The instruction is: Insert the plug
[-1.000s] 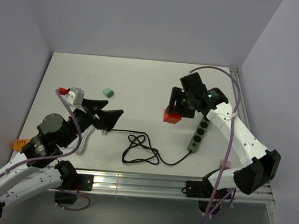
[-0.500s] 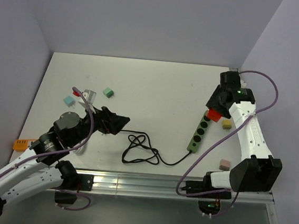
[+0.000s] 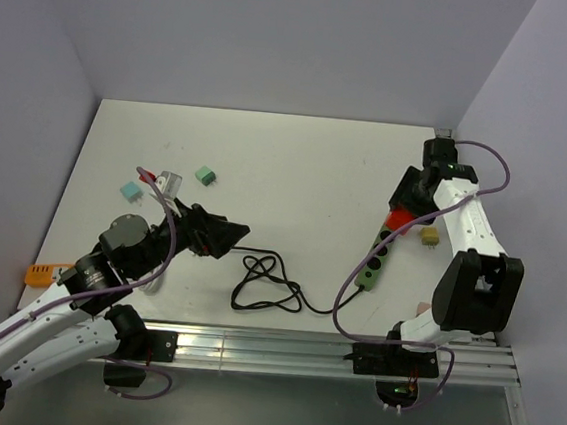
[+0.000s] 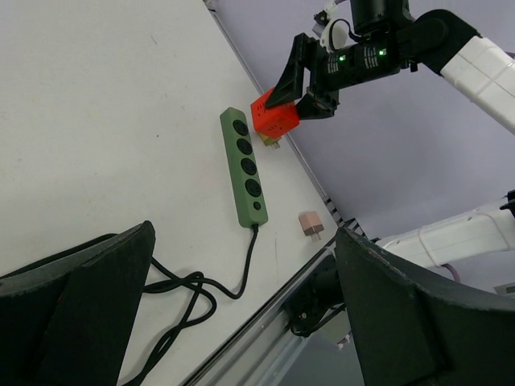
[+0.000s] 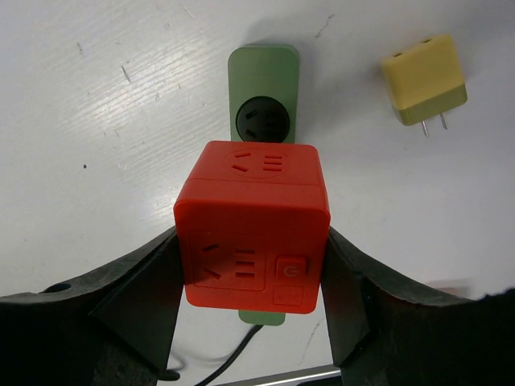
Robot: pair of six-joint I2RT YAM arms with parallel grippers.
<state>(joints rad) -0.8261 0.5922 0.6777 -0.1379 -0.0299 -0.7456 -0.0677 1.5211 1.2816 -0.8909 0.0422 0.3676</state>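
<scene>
Red cube plug (image 3: 399,220) shows at 3 o'clock of the worktop (image 3: 298,164) from above, pinched in the right hand (image 3: 404,210) over the green power strip (image 3: 374,263). The left hand (image 3: 223,235), at 8 o'clock, gapes wide and empty.

Left wrist view: cube hangs clear above the strip.

Right wrist view: fingers (image 5: 137,297) clamp both sides, with a free socket (image 5: 261,122) at 12 o'clock.

So it's grabbed but not plugged in yet, I reckon.

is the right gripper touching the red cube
Touching. The right wrist view shows the right gripper with both fingers pressed against opposite sides of the red cube, no gap on either side.
</scene>
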